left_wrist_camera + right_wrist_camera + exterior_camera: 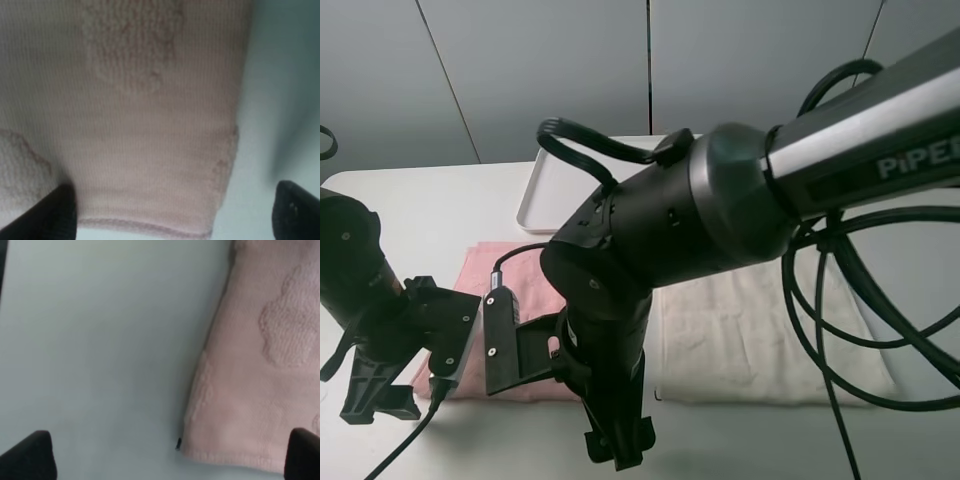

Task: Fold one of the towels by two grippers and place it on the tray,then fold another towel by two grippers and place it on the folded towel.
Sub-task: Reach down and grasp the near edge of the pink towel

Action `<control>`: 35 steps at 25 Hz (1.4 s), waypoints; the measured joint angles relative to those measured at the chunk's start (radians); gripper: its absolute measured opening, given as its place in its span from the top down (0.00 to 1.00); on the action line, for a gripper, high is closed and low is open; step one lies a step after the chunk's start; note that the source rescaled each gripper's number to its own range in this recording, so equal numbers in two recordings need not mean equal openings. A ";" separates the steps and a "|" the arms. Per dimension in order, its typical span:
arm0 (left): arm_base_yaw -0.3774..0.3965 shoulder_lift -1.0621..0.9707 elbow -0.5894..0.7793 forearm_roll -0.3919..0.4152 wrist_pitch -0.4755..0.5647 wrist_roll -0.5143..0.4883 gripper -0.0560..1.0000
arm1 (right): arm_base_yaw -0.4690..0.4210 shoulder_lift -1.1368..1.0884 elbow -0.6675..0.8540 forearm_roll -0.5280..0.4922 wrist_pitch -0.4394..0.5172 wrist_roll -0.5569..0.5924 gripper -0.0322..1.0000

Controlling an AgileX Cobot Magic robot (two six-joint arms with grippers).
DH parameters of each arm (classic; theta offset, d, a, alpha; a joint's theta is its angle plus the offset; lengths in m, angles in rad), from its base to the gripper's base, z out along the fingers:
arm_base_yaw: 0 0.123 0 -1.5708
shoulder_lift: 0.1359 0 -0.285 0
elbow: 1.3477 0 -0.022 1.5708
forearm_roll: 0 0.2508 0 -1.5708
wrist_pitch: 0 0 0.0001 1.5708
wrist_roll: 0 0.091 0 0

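A pink towel (525, 285) lies flat on the table, partly hidden by both arms. A cream towel (760, 330) lies flat to its right. The white tray (542, 190) stands behind them. My left gripper (378, 398) hovers at the pink towel's near left corner. In the left wrist view (175, 215) it is open, and that corner (150, 150) lies between its fingertips (52, 212). My right gripper (620, 450) reaches across to the pink towel's near right corner. In the right wrist view (165, 455) it is open above the corner (240, 405), and one fingertip (305, 452) is over the towel.
The right arm's black body (660, 220) and its looping cables (860, 300) cover much of the middle and right of the exterior view. Bare table (100, 340) lies beside the pink towel's edge. The table's front edge is near both grippers.
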 joint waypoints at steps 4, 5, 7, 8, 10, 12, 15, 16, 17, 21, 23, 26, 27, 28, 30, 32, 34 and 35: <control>0.000 0.000 0.000 0.000 0.000 0.000 0.00 | 0.000 0.039 0.000 -0.010 -0.012 0.051 0.01; 0.000 0.000 0.000 0.000 0.000 0.000 0.00 | 0.000 0.047 0.000 -0.010 -0.015 0.064 0.01; 0.000 0.000 0.000 0.000 0.000 0.000 0.00 | 0.000 0.064 0.000 -0.010 -0.017 0.072 0.01; 0.000 0.000 0.000 0.000 0.000 0.000 0.00 | 0.000 0.071 0.000 -0.010 -0.017 0.074 0.01; 0.000 0.000 0.000 0.001 0.000 0.000 0.00 | 0.000 0.077 0.000 -0.010 -0.024 0.079 0.01; 0.000 0.000 0.000 0.001 0.000 0.000 0.00 | 0.000 0.077 0.000 -0.010 -0.027 0.079 0.01; 0.000 0.000 0.000 0.001 0.000 0.000 0.00 | 0.000 0.086 -0.003 -0.015 -0.026 0.079 0.03; 0.000 0.000 0.000 0.001 0.000 0.000 0.00 | 0.000 0.097 -0.005 -0.017 -0.028 0.079 0.05; 0.000 0.000 0.000 0.001 0.000 0.000 0.00 | 0.000 0.102 -0.007 -0.017 -0.026 0.082 0.07; 0.000 0.000 0.000 0.001 0.000 0.000 0.00 | 0.000 0.109 -0.011 -0.017 -0.021 0.093 0.21; 0.000 0.000 0.000 0.001 0.000 0.000 0.00 | 0.000 0.111 -0.013 -0.020 -0.021 0.095 0.33; 0.000 0.000 0.000 0.001 0.000 0.000 0.00 | 0.000 0.113 -0.017 -0.041 -0.029 0.115 0.53; 0.000 0.000 0.000 0.001 0.000 0.000 0.00 | 0.000 0.113 -0.017 -0.055 -0.037 0.131 0.60; 0.000 0.000 0.000 0.001 0.000 0.000 0.00 | 0.000 0.114 -0.017 -0.073 -0.046 0.151 0.68; 0.000 0.000 0.000 0.001 0.000 0.000 0.00 | 0.000 0.116 -0.017 -0.103 -0.060 0.185 0.81; 0.000 0.000 0.000 0.001 -0.002 0.000 0.00 | 0.000 0.117 -0.017 -0.125 -0.068 0.206 0.94; 0.000 0.000 0.000 0.001 -0.009 0.000 0.00 | 0.000 0.116 -0.017 -0.130 -0.070 0.213 0.97; 0.000 0.000 0.000 0.001 -0.012 0.000 0.00 | 0.000 0.116 -0.017 -0.130 -0.070 0.215 0.97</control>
